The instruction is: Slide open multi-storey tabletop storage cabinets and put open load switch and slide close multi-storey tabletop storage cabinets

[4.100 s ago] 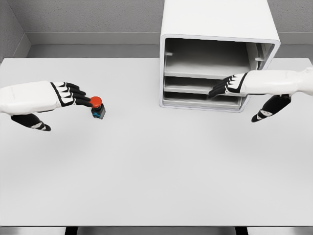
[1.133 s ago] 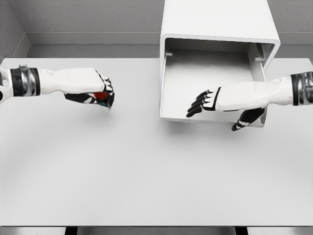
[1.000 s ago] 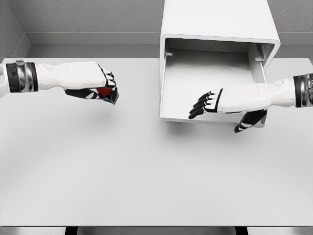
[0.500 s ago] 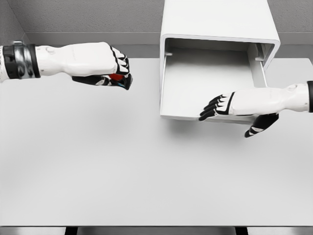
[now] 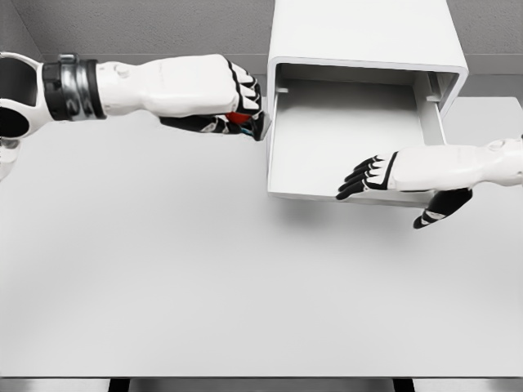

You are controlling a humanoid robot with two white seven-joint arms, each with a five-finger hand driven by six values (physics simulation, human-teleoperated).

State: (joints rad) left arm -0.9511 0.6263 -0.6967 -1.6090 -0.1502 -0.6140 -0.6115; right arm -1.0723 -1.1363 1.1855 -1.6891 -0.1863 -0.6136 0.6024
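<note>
The white tabletop cabinet [image 5: 364, 37] stands at the back right of the table, its top drawer [image 5: 351, 147] pulled out toward me and empty. My left hand [image 5: 233, 102] is raised above the table just left of the drawer's left wall, curled around the load switch [image 5: 239, 118]; only a bit of its red button and dark body shows under the fingers. My right hand [image 5: 368, 175] lies over the drawer's front edge with fingers [image 5: 357, 174] stretched out and thumb hanging below, holding nothing.
The white table [image 5: 163, 269] stretches wide in front and to the left. A grey wall [image 5: 147, 28] runs behind it. The drawer's front lip [image 5: 302, 194] overhangs the table near the middle.
My left hand has carried the switch rightward and slightly up, from the table's left to the drawer's left wall. My right hand drifted slightly right along the drawer front.
</note>
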